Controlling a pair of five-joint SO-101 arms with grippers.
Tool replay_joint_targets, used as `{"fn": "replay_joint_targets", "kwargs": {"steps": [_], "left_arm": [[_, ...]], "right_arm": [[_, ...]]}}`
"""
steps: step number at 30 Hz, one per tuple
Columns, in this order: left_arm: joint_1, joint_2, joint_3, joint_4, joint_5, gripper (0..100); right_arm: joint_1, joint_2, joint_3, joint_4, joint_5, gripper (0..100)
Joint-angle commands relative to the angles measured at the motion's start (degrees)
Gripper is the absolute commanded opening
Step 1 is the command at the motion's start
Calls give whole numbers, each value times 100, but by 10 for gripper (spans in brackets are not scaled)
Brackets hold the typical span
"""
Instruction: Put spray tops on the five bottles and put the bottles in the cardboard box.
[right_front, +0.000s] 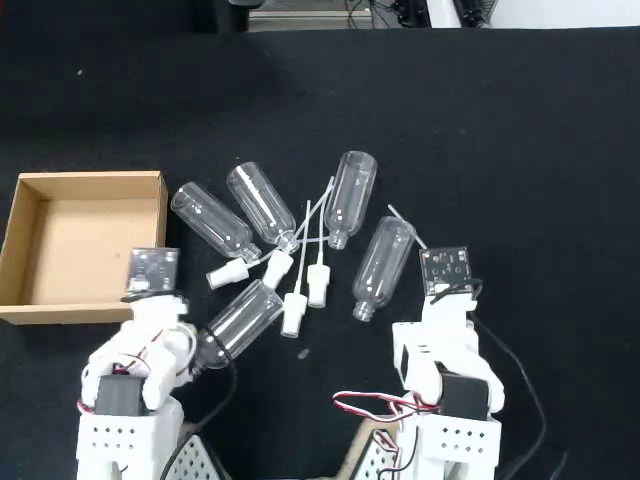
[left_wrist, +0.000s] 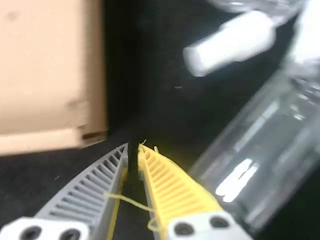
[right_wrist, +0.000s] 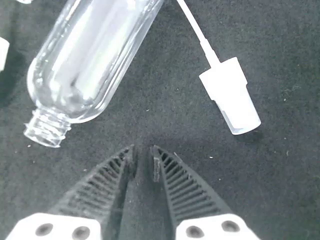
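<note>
Several clear bottles without tops lie fanned out on the black table, among them one (right_front: 384, 265) by the right arm and one (right_front: 237, 322) by the left arm. White spray tops (right_front: 294, 312) with thin tubes lie loose between them. The open cardboard box (right_front: 85, 245) sits at the left and holds nothing. My left gripper (left_wrist: 134, 150) is shut and holds nothing, between the box corner (left_wrist: 50, 70) and a bottle (left_wrist: 265, 155), with a spray top (left_wrist: 230, 42) beyond. My right gripper (right_wrist: 142, 159) is shut with nothing in it, just short of a bottle's neck (right_wrist: 45, 132) and a spray top (right_wrist: 230, 95).
Both arm bases (right_front: 130, 420) (right_front: 445, 420) stand at the table's near edge with cables between them. The far quarter of the black table (right_front: 450, 100) is bare. The box wall (right_front: 165, 215) lies close to the nearest bottle (right_front: 215, 222).
</note>
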Motion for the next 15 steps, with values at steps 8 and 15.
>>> {"fn": "replay_joint_targets", "kwargs": {"steps": [8, 15], "left_arm": [[2273, -26, -629, -141, -62, 37], [3925, -18, -567, -149, -53, 170]], "right_arm": [[-70, -549, 4, 44, 0, 21], [-35, -549, -4, -360, 220, 22]]}}
